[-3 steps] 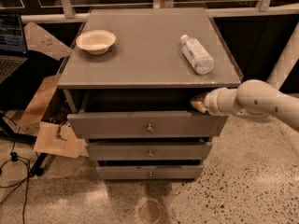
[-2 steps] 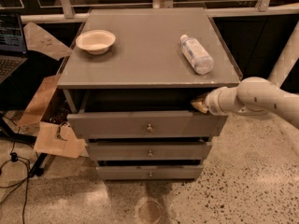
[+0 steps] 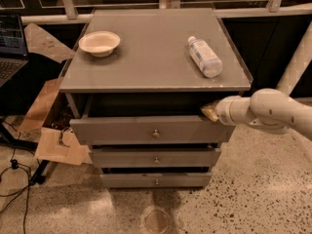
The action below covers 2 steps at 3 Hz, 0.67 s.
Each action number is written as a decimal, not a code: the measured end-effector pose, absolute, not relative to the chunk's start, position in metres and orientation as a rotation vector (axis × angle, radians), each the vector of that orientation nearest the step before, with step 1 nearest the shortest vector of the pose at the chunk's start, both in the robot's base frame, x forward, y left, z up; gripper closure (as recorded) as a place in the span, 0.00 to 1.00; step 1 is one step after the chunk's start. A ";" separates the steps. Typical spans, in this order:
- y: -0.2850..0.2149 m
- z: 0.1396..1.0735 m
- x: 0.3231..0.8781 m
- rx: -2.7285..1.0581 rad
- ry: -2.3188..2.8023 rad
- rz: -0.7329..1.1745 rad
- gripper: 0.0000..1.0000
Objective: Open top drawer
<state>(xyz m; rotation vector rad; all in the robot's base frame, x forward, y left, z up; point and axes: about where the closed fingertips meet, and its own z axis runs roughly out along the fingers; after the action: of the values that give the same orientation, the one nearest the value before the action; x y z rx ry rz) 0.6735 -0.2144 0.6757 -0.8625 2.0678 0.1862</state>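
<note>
The grey top drawer [image 3: 146, 129] of the grey cabinet stands pulled out a little, with a dark gap under the cabinet top and a small round metal knob [image 3: 155, 133] at its centre. My white arm comes in from the right. My gripper [image 3: 209, 112] sits at the drawer's upper right corner, at the top edge of the front panel. Only its yellowish tip shows there.
A cream bowl [image 3: 99, 43] and a lying clear plastic bottle [image 3: 204, 56] rest on the cabinet top [image 3: 146, 62]. The middle drawer [image 3: 155, 158] and the bottom drawer [image 3: 156, 181] sit below. Cardboard pieces [image 3: 51, 140] and cables lie at left; a laptop [image 3: 9, 43] is far left.
The top drawer has not visibly moved, and my gripper has shifted slightly at its right corner.
</note>
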 end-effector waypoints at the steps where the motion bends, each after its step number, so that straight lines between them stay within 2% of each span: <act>1: -0.218 0.667 0.663 -0.834 2.093 0.212 1.00; 2: -0.218 0.671 0.663 -0.834 2.093 0.212 1.00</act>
<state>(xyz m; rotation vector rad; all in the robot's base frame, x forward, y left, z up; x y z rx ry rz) 0.6635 -0.2181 0.6714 -0.8342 2.0934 0.2123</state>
